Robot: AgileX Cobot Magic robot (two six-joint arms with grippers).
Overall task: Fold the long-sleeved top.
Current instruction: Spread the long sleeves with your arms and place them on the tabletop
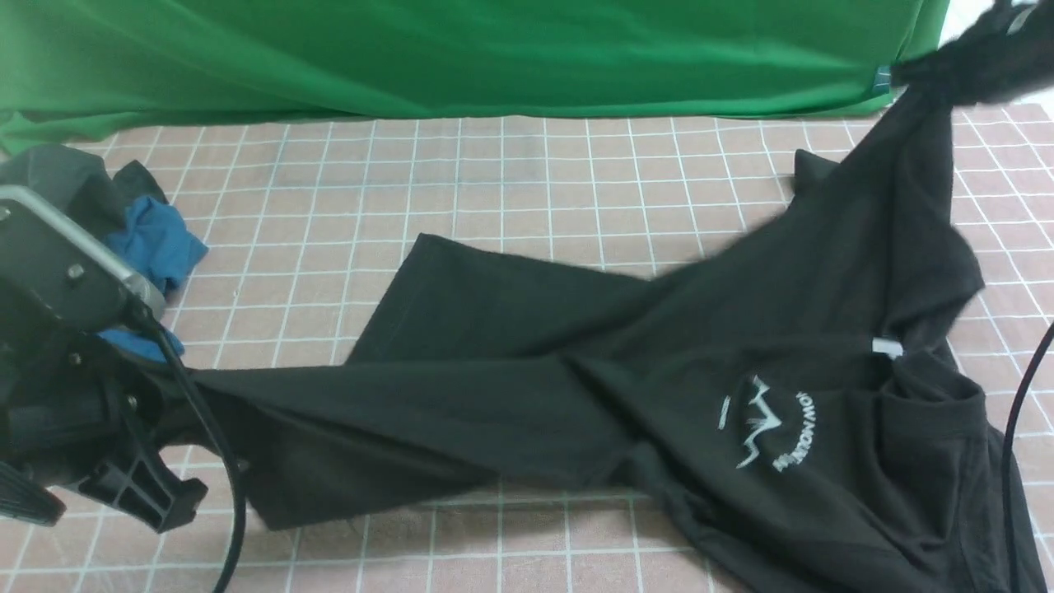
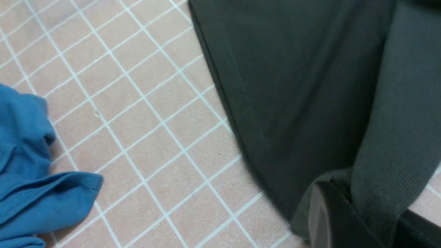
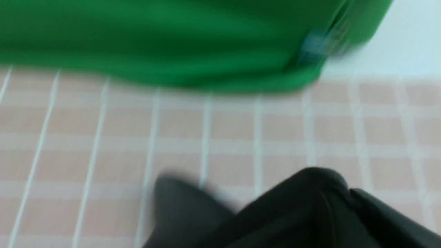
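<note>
Step in hand, as I judge it: pulling the garment out flat, no fold begun yet. The long-sleeved top point(image 1: 626, 387) lies twisted across the checked table point(image 1: 494, 181). Its white print and neck label face up toward my right side, and one hemmed edge lies flat near the middle.

Left gripper point(image 1: 152, 428): raised at the near left, jaws closed on an edge of the top. In the wrist view the cloth drapes over one finger point(image 2: 327, 213) and runs taut toward the middle.

Right gripper point(image 1: 1000, 45): far right, raised, blurred. It is closed, with a bunch of the top drawn up to it; I cannot tell whether that is sleeve or shoulder.

Next move calls for letting go of the top with the right gripper. The blue garment point(image 1: 156, 239) sits just beside my left grip and could snag.
</note>
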